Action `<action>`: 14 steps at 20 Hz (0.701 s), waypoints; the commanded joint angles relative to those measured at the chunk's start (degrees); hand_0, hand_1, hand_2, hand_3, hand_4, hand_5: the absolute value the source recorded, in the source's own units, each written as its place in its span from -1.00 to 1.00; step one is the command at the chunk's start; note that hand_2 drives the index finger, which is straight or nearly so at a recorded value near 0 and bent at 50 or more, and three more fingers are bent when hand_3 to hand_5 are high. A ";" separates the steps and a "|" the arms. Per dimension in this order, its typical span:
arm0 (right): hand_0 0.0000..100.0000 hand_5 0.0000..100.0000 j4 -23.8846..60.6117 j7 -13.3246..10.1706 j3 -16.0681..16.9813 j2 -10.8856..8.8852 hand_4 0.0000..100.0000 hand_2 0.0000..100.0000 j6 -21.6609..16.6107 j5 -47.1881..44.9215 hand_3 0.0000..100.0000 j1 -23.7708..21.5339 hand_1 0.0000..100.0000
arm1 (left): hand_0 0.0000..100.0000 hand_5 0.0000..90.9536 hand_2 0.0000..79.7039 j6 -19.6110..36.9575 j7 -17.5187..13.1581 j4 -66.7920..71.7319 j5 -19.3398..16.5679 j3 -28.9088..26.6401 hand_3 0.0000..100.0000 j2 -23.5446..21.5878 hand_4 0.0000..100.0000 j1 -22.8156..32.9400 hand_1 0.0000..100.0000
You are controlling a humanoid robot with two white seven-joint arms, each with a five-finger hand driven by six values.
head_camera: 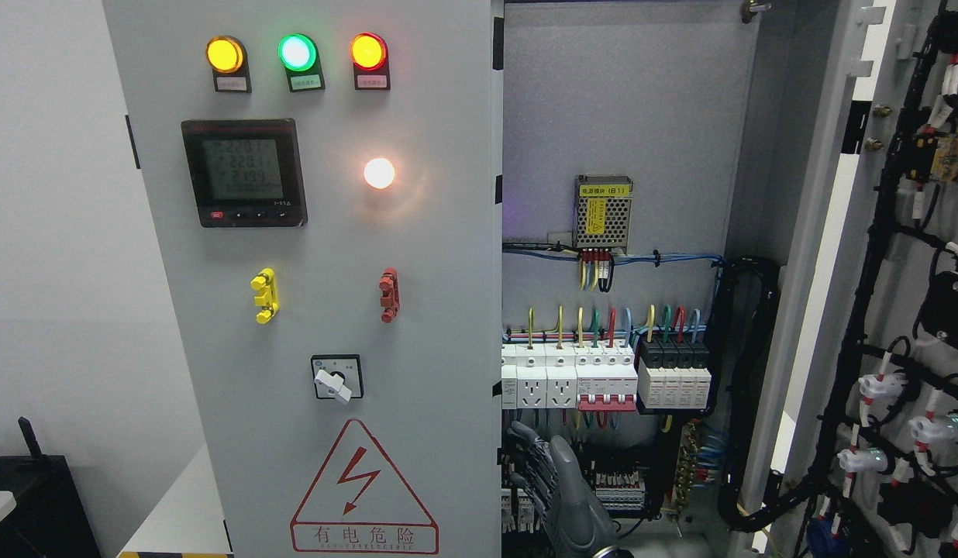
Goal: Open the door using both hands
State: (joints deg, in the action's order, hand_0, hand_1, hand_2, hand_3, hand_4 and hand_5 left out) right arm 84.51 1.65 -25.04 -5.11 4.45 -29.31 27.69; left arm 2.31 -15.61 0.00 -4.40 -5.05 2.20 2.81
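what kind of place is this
Probably an electrical or industrial control room, or a training lab for one. A tall grey cabinet door carries indicator lamps, a digital meter and a high-voltage warning triangle; beside it the open bay shows breakers and wiring.

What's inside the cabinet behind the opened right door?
Inside the cabinet: a power supply, a row of breakers with coloured wires, and a black cable bundle. A hand covers part of the lower terminals; the closed left door hides the rest.
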 commanded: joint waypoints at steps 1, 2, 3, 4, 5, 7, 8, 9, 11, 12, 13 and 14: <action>-1.00 -1.00 -1.01 2.30 -1.15 -0.42 -1.00 -1.00 -0.05 -0.31 -1.00 0.97 -1.00 | -1.00 -1.00 -1.00 -0.03 -0.30 -0.17 0.00 -0.05 -1.00 0.00 -0.94 0.00 -1.00; -1.00 -1.00 -1.19 2.48 -1.15 -0.42 -1.00 -1.00 -0.05 -0.31 -1.00 1.05 -1.00 | -1.00 -1.00 -1.00 -0.03 -0.30 -0.17 0.00 -0.05 -1.00 0.00 -0.94 0.00 -1.00; -1.00 -1.00 -1.45 2.48 -1.15 -0.42 -1.00 -1.00 -0.05 -0.31 -1.00 1.32 -1.00 | -1.00 -1.00 -1.00 -0.03 -0.30 -0.17 0.00 -0.05 -1.00 0.00 -0.94 0.00 -1.00; -1.00 -1.00 -1.72 2.48 -1.15 -0.42 -1.00 -1.00 -0.05 -0.31 -1.00 1.49 -1.00 | -1.00 -1.00 -1.00 -0.03 -0.21 -0.17 0.00 -0.05 -1.00 0.00 -0.94 0.00 -1.00; -1.00 -1.00 -1.98 2.48 -1.15 -0.51 -1.00 -1.00 -0.05 -0.31 -1.00 1.67 -1.00 | -1.00 -1.00 -1.00 -0.03 -0.21 -0.17 0.00 0.04 -1.00 0.00 -0.94 0.00 -1.00; -1.00 -1.00 -2.68 2.66 -1.15 -1.04 -1.00 -1.00 -0.23 -0.31 -1.00 2.28 -1.00 | -1.00 -1.00 -1.00 -0.03 -0.30 -0.17 0.00 -0.05 -1.00 0.00 -0.94 0.00 -1.00; -1.00 -1.00 -2.95 2.66 -1.06 -1.13 -1.00 -1.00 -0.23 -0.39 -1.00 2.72 -1.00 | -1.00 -1.00 -1.00 -0.03 -0.30 -0.17 0.00 -0.05 -1.00 0.00 -0.94 0.00 -1.00; -1.00 -1.00 -3.30 2.75 -0.97 -1.13 -1.00 -1.00 -0.31 -0.40 -1.00 2.99 -1.00 | -1.00 -1.00 -1.00 -0.03 -0.30 -0.17 0.00 -0.05 -1.00 0.00 -0.94 0.00 -1.00; -1.00 -1.00 -3.74 2.75 -1.06 -1.21 -1.00 -1.00 -0.32 -0.40 -1.00 3.08 -1.00 | -1.00 -1.00 -1.00 -0.03 -0.30 -0.17 0.00 0.04 -1.00 0.00 -0.94 0.00 -1.00; -1.00 -1.00 -4.09 2.75 -0.97 -1.21 -1.00 -1.00 -0.32 -0.40 -1.00 3.16 -1.00 | -1.00 -1.00 -1.00 -0.03 -0.30 -0.17 0.00 0.04 -1.00 0.00 -0.94 0.00 -1.00; -1.00 -1.00 -4.44 2.75 -0.97 -1.13 -1.00 -1.00 -0.40 -0.40 -1.00 3.43 -1.00 | -1.00 -1.00 -1.00 -0.03 -0.30 -0.17 0.00 0.04 -1.00 0.00 -0.94 0.00 -1.00; -1.00 -1.00 -4.62 2.83 -1.06 -1.13 -1.00 -1.00 -0.49 -0.40 -1.00 3.43 -1.00 | -1.00 -1.00 -1.00 -0.03 -0.30 -0.17 0.00 0.04 -1.00 0.00 -0.94 0.00 -1.00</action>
State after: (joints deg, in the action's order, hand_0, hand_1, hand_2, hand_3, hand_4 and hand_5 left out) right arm 82.31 4.36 -25.81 -5.79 4.13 -29.66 30.25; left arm 2.31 -15.87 0.00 -4.40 -5.05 2.20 2.81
